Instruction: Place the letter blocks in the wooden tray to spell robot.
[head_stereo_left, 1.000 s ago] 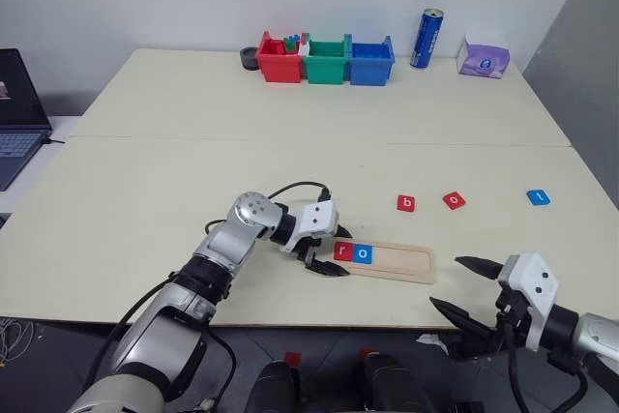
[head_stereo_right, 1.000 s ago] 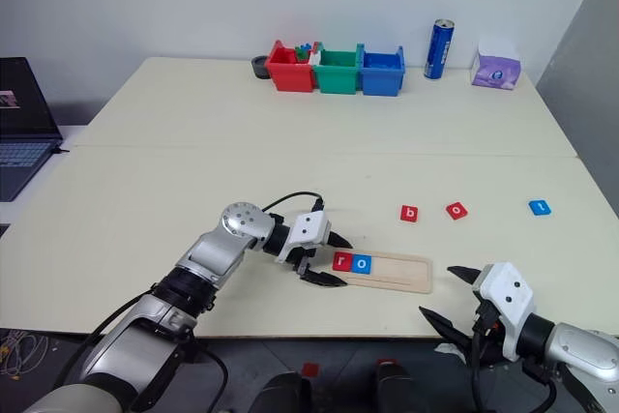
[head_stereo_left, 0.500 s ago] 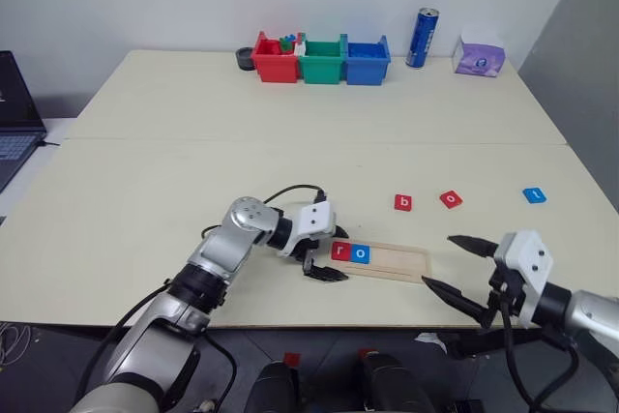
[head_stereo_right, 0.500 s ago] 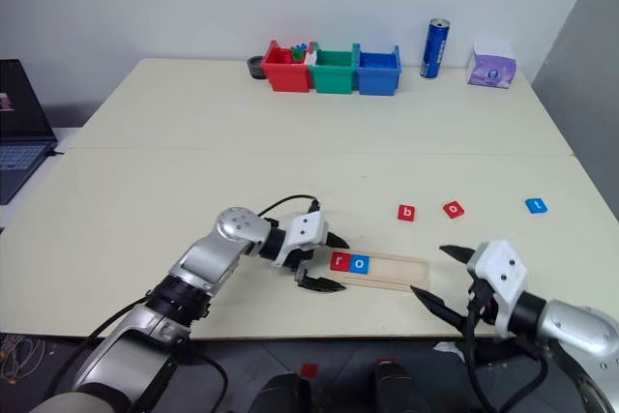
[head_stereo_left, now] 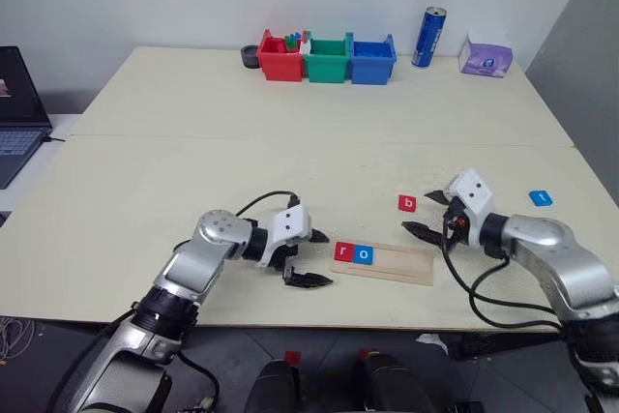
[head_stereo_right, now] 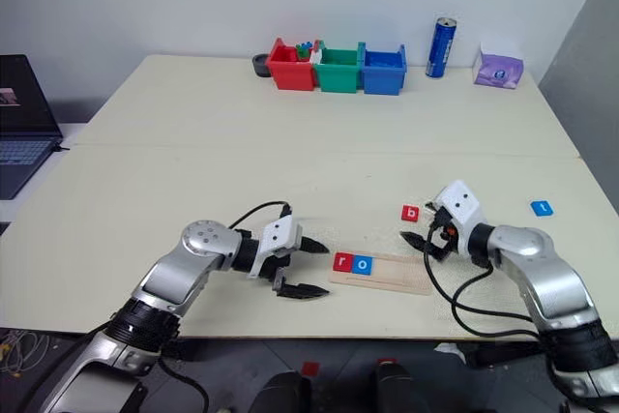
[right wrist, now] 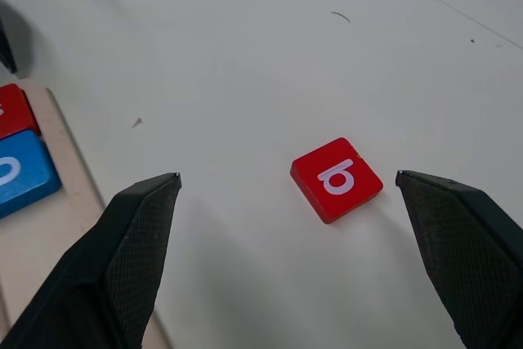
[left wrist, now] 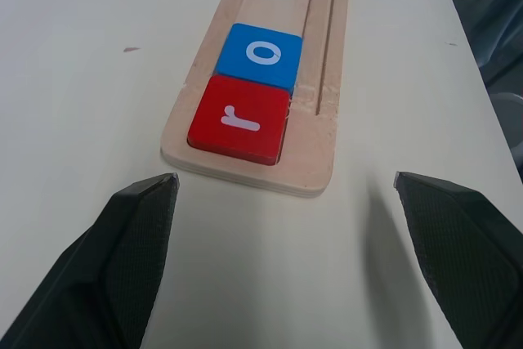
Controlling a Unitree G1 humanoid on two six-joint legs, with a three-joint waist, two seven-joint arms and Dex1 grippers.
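The wooden tray (head_stereo_left: 397,264) lies near the table's front edge. At its left end sit a red r block (head_stereo_left: 342,251) and a blue o block (head_stereo_left: 363,254) side by side. My left gripper (head_stereo_left: 328,259) is open just left of the tray's end, with nothing in it; its wrist view shows the r block (left wrist: 239,120) ahead. A red b block (head_stereo_left: 407,203) lies on the table behind the tray. My right gripper (head_stereo_left: 418,212) is open close beside the b block (right wrist: 336,179) on its right, holding nothing. A blue t block (head_stereo_left: 541,197) lies far right.
Red (head_stereo_left: 279,61), green (head_stereo_left: 326,61) and blue (head_stereo_left: 371,61) bins stand in a row at the table's back edge, with a blue can (head_stereo_left: 427,38) and a purple tissue pack (head_stereo_left: 485,59) to their right. A laptop (head_stereo_left: 14,113) sits off the table's left side.
My left gripper opened wider and drew back left, away from the tray's end. My right gripper came forward from the table's front edge to the b block.
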